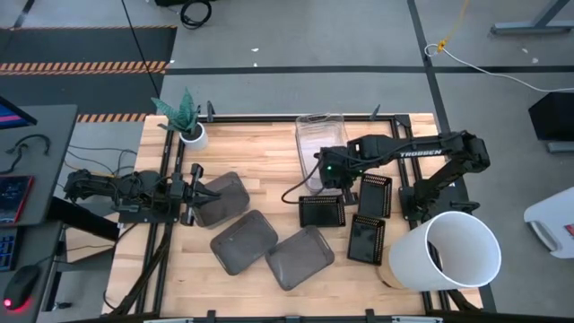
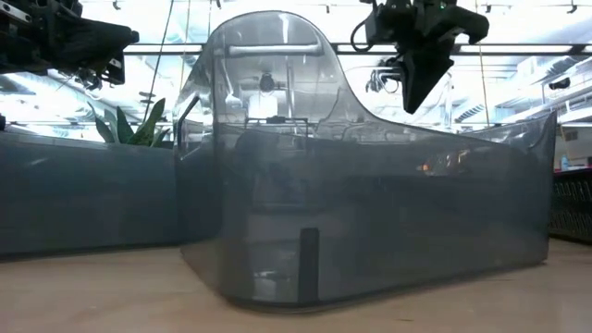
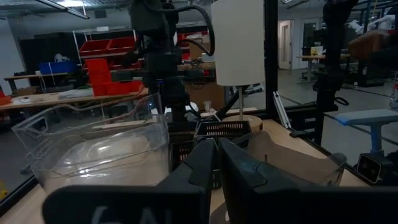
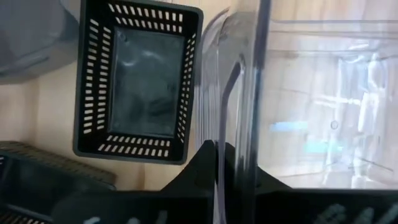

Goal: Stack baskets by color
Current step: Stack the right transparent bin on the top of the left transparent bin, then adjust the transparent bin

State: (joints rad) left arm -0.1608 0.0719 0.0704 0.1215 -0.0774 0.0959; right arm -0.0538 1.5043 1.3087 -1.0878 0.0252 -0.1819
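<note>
A clear basket (image 1: 318, 144) stands at the table's far middle, and my right gripper (image 1: 328, 175) is shut on its near end. Three black perforated baskets (image 1: 321, 210) (image 1: 375, 195) (image 1: 366, 238) lie flat on the table just nearer than it. Three smoky grey baskets (image 1: 222, 199) (image 1: 244, 240) (image 1: 300, 257) lie open side up, spread across the near middle. At the table's left, my left gripper (image 1: 199, 188) hovers shut and level, pointing at the nearest grey basket and touching nothing. My right gripper pinches the clear basket's near end wall at its rim (image 4: 233, 149), one finger inside the basket and one outside. The fingers come from above, pointing steeply down and across the rim. Whether the basket's bottom is clear of the table, I cannot tell.
A lamp with a large white shade stands at the near right corner. A small white plant pot (image 1: 190, 133) stands at the far left. In the low view a grey basket (image 2: 370, 203) fills the foreground. Bare wood shows along the near left.
</note>
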